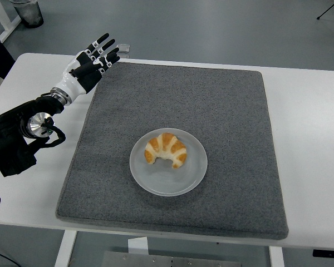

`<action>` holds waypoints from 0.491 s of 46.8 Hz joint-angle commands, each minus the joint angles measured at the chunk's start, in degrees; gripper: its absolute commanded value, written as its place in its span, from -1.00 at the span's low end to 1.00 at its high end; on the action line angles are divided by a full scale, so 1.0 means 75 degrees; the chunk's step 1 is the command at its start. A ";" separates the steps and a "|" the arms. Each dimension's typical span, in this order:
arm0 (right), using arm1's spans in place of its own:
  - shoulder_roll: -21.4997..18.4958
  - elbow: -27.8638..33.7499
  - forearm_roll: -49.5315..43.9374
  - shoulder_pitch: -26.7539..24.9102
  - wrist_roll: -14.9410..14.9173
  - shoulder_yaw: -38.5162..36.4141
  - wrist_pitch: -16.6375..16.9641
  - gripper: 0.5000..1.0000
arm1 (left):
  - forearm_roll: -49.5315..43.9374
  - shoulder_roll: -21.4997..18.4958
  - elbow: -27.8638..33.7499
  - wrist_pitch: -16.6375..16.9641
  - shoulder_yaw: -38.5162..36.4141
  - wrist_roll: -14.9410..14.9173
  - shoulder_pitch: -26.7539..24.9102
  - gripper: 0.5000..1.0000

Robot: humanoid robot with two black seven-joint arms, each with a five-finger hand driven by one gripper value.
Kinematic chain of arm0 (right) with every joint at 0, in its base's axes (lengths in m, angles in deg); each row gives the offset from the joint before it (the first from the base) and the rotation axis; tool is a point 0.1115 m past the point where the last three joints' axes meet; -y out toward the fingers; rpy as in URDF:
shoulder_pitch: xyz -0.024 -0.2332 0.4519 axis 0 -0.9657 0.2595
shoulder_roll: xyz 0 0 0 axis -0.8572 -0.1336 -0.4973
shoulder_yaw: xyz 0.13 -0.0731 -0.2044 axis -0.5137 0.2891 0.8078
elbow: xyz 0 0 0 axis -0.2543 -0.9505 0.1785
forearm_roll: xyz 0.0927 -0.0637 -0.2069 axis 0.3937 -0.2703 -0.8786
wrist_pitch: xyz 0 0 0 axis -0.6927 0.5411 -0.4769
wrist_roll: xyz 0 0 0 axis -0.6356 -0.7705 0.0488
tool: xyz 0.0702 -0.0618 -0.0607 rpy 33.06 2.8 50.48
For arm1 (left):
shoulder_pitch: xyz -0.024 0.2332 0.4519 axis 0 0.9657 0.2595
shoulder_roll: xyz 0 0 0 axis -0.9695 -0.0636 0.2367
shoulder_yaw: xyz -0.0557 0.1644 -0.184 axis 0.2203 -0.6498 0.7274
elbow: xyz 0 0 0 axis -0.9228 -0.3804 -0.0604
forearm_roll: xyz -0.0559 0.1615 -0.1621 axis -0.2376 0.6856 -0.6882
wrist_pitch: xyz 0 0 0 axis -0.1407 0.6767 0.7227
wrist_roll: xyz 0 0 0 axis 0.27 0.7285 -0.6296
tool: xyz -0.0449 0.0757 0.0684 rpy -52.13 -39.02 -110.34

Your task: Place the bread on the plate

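A golden, crescent-shaped bread [166, 150] lies on a round pale grey plate [168, 162] in the middle of the dark grey mat [178, 144]. My left hand [91, 62] hovers over the mat's far left corner, well away from the plate, fingers spread and holding nothing. Its black arm [19, 130] comes in from the left edge. The right arm is out of view.
The mat covers most of the white table [312, 144]. A small clear object [122, 49] sits at the table's far edge just behind my left hand. A dark bin [26, 11] stands on the floor at the top left.
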 commanded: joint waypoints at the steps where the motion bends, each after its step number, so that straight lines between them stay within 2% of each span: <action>1: 0.0000 -0.0002 0.0000 0.0000 0.0003 0.0000 0.0000 0.81 | 0.0005 -0.0016 0.0000 -0.0021 0.0013 0.0121 -0.0015 0.99; 11: 0.0000 -0.0002 0.0000 0.0000 0.0003 0.0000 0.0000 0.81 | 0.0239 -0.0086 0.0000 0.0014 0.0002 0.0567 -0.0062 0.99; 23: 0.0000 -0.0002 0.0000 0.0000 0.0004 0.0000 0.0000 0.81 | 0.0953 -0.0121 -0.0024 0.0705 -0.0068 0.0567 -0.0249 0.99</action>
